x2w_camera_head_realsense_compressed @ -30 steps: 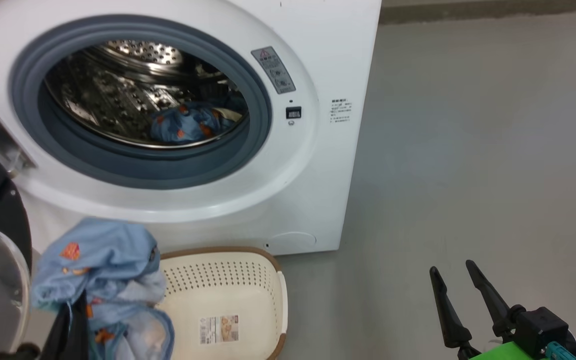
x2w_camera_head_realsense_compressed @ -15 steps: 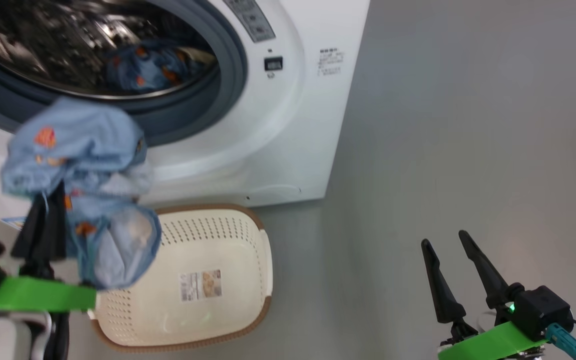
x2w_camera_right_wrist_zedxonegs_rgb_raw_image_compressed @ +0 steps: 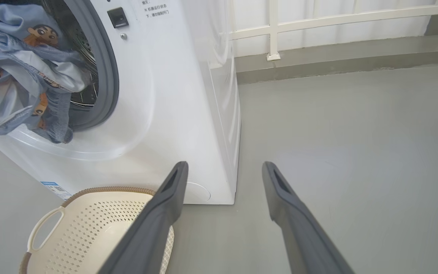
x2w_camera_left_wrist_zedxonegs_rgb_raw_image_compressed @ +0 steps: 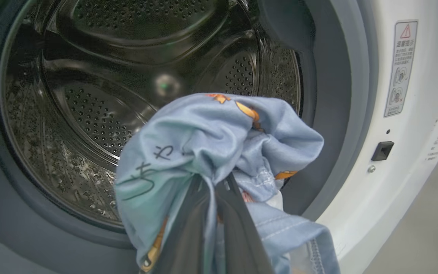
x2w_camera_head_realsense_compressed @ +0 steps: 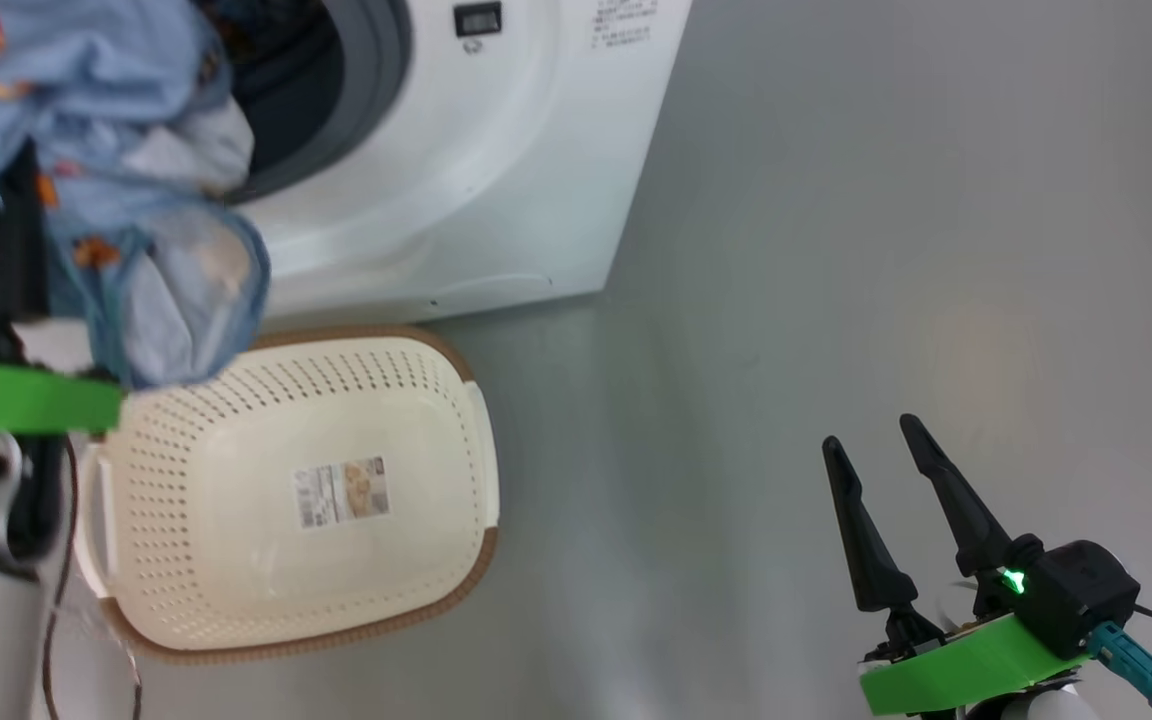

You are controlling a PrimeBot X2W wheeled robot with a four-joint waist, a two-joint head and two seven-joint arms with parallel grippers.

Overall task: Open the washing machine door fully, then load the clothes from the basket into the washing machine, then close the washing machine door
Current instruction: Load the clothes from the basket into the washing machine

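Below, grey floor bears basket; white railing beyond.

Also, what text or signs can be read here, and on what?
"机器运行状态下,请勿强制开门": printed notice on the washing machine front.
Red warning triangle: grey label on the same front; its text is too small.
Sticker in the basket: blurred.
Blue label: too small.
Characters on the clothes: unclear.
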